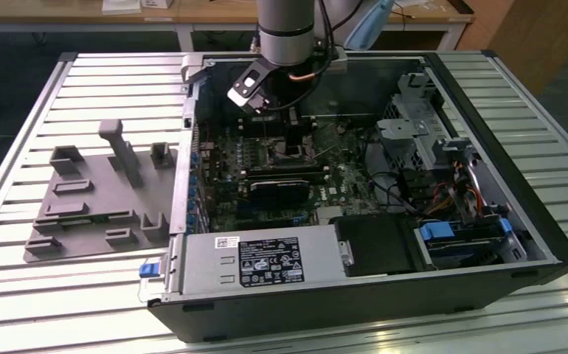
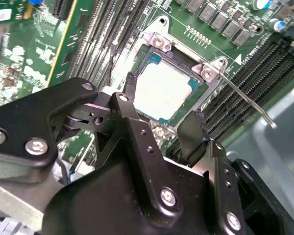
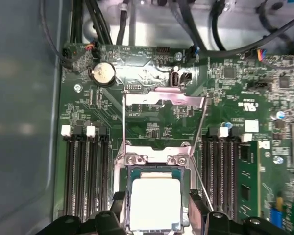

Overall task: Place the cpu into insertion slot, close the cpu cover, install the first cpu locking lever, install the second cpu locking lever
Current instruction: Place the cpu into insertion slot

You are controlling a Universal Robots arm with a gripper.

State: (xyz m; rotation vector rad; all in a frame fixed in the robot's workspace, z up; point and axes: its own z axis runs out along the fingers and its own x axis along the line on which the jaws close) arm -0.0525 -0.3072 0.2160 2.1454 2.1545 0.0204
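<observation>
Fingers [image 2: 190, 133] of the gripper [image 2: 162, 102], spread wide, straddle the cpu [image 2: 161, 90] seated in the insertion slot [image 3: 154, 159]; beside that slot the cpu cover [image 3: 164, 99] stands raised.

Grey arm [image 1: 286, 29], black gripper [image 2: 162, 100], silver screws [image 2: 168, 197], perhaps orange cable [image 1: 310, 71]

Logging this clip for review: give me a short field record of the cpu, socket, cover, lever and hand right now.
cpu: lying flat in the insertion slot
cpu cover: swung up, open
locking lever: one rod visible, free, not latched
hand: low over the cpu
setting: open computer case on a slatted table
</observation>
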